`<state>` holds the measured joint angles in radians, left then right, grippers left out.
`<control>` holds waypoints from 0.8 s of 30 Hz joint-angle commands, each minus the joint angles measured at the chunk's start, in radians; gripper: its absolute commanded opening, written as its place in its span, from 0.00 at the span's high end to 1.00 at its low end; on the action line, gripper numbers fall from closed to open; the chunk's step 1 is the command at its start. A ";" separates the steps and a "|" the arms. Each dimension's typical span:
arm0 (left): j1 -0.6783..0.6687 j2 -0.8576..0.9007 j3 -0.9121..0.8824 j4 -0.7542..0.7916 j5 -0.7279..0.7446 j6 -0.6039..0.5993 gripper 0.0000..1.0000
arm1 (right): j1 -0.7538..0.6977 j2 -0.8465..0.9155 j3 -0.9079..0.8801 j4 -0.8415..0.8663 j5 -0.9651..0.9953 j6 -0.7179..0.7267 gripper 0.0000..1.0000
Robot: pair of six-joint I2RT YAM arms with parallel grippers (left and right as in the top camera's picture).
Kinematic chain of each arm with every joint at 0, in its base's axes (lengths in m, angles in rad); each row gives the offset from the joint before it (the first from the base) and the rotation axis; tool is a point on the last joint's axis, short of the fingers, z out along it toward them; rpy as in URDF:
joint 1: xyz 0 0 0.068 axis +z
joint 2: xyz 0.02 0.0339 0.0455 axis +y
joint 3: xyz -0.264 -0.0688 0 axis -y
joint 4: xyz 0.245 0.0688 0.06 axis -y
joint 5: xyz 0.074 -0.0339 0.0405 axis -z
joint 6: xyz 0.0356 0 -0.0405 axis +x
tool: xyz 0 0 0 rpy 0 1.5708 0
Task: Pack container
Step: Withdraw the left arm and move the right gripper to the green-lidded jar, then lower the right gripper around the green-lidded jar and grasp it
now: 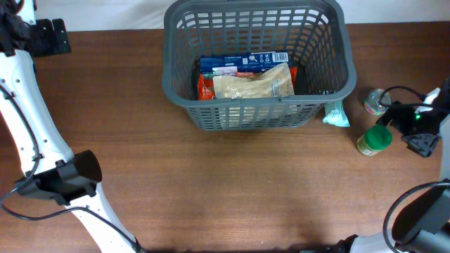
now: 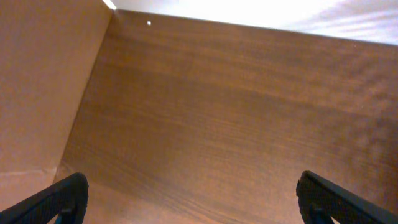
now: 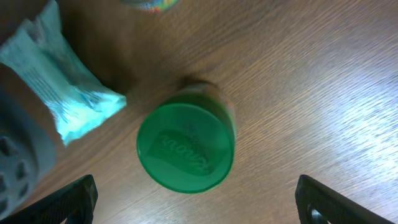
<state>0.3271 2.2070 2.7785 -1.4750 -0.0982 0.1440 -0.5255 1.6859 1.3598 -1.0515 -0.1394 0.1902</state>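
The right end effector (image 3: 198,202) points down over the small round jar with the green plastic lid (image 3: 185,148). Its fingers are wide apart and hold nothing. A grip off the middle could tip the smooth jar into the soft pale blue-green packet (image 3: 59,81) just beside it. The left end effector (image 2: 193,199), apart too, faces the bare brown wooden bench (image 2: 236,112). The big dark grey plastic basket (image 1: 169,84) sits farther back, just beyond that packet.

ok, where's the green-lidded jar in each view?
Overhead: green-lidded jar stands at the right, on the table, outside the container.
Left wrist: not in it.
Right wrist: centre of the picture, lid seen from above.
Shared landmark: the pale teal packet, between jar and container overhead, upper left in the right wrist view.
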 commanded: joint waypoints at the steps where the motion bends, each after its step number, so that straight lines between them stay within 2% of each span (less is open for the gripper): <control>1: 0.003 0.006 0.003 -0.003 -0.004 -0.016 0.01 | 0.045 0.010 -0.029 0.031 0.080 0.027 0.03; 8: 0.003 0.006 0.003 -0.004 -0.004 -0.016 0.01 | 0.114 0.041 -0.032 0.097 0.205 0.027 0.01; 20: 0.003 0.006 0.003 -0.004 -0.004 -0.016 0.01 | 0.113 0.183 -0.032 0.141 0.168 0.032 0.00; 24: 0.003 0.006 0.003 -0.004 -0.004 -0.016 0.01 | 0.113 0.193 -0.032 0.148 0.166 0.032 0.04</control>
<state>0.3271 2.2070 2.7785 -1.4773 -0.0982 0.1398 -0.4126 1.8660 1.3308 -0.9089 0.0292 0.2100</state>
